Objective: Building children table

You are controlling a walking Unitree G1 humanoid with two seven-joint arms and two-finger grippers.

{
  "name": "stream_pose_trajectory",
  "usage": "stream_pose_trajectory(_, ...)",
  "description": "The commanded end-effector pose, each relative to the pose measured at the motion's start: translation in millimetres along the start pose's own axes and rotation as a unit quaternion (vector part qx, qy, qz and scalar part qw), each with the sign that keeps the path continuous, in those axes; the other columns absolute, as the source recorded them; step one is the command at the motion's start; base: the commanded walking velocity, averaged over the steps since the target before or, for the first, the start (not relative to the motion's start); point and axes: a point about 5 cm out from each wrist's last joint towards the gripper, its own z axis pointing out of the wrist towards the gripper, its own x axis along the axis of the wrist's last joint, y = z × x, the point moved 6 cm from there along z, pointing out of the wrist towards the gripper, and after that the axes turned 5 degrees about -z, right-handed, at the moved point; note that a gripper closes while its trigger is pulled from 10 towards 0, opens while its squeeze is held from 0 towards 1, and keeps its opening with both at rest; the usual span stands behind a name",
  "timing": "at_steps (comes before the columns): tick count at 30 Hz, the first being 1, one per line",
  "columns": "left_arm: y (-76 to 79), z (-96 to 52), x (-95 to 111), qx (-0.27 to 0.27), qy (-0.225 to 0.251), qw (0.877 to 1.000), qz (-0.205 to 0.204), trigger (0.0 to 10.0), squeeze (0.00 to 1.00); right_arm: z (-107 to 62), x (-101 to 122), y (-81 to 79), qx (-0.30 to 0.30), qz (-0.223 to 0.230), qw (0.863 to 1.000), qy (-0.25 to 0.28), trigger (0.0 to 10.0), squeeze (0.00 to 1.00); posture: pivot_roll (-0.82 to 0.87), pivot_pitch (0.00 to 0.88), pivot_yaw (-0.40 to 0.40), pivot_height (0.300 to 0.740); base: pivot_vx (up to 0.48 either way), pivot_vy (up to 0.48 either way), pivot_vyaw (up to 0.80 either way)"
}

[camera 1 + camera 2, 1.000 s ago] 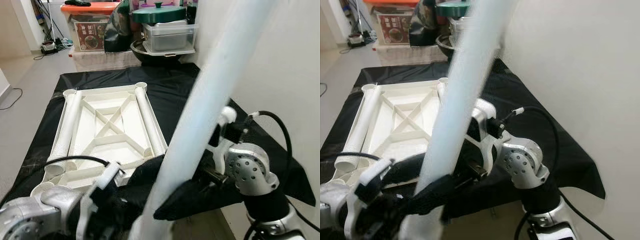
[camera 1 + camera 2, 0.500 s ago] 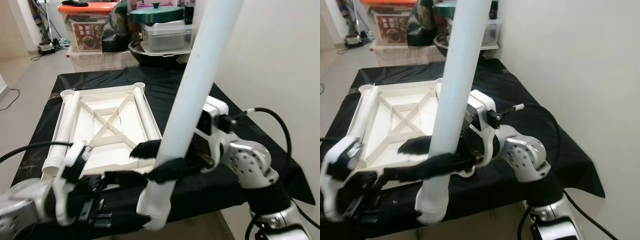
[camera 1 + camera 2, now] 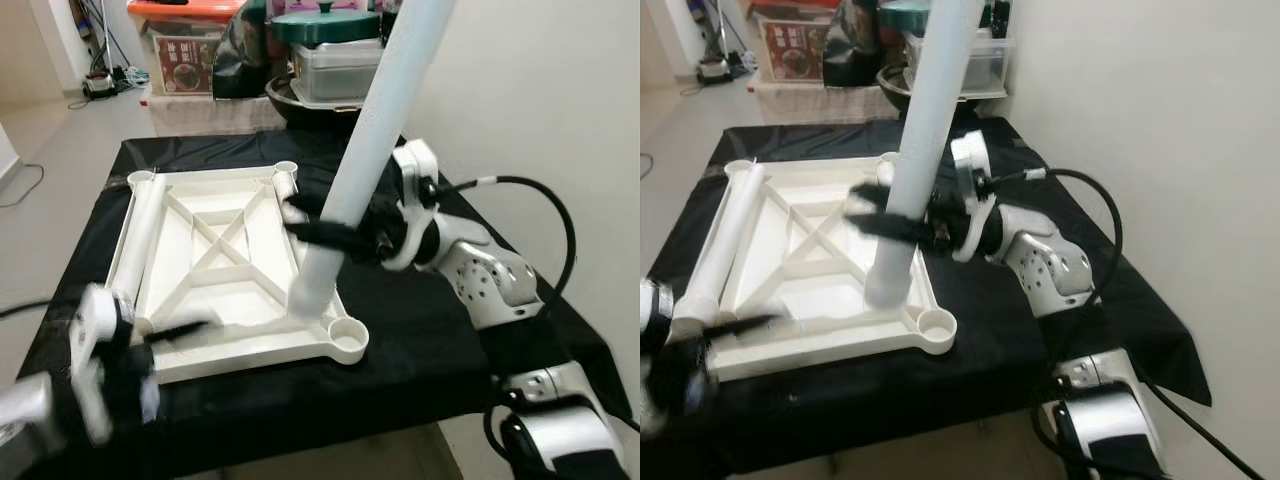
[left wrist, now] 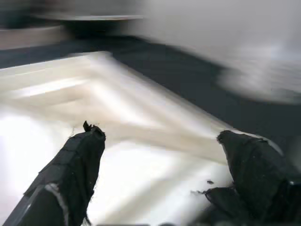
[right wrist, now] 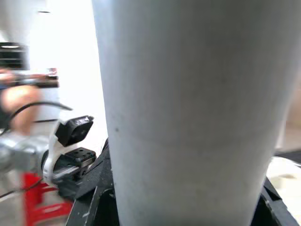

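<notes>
My right tool [image 3: 335, 232] grips the white leg [image 3: 365, 160], tilted, its lower end over the upside-down tabletop [image 3: 215, 262] near the front right socket [image 3: 346, 335]; its top is cut off. My left tool [image 4: 160, 174] is blurred, fingers [image 4: 77, 160] apart, holding nothing, low at the worktop's [image 3: 420, 330] front left. A second leg [image 3: 140, 225] lies along the tabletop's left edge.

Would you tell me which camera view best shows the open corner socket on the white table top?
The left eye view shows the corner socket best: its whole round rim is sharp, beside the table leg held in the right gripper. The right eye view shows it equally whole. The left wrist view shows blurred white ribs.
</notes>
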Motion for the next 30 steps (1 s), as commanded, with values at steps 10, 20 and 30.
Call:
stream_pose_trajectory(10,5.8,3.8,-24,0.085,0.018,0.996,-0.025,10.0,0.00,-9.0,1,29.0,-0.080,-0.017,0.997,0.006,0.0,0.00,0.12,0.000,-0.065,0.740,0.000,0.000,0.00)
stream_pose_trajectory(20,7.3,16.8,-35,0.099,0.008,0.995,-0.002,10.0,0.00,-15.4,-26,21.9,-0.073,-0.043,0.995,-0.043,0.0,0.00,0.11,0.000,-0.044,0.740,0.000,0.000,0.00)
stream_pose_trajectory(30,3.2,17.2,-47,0.125,0.001,0.992,0.008,10.0,0.00,-56.6,-63,23.6,-0.105,-0.091,0.977,-0.164,0.0,0.00,0.08,0.000,-0.047,0.740,0.000,0.000,0.00)
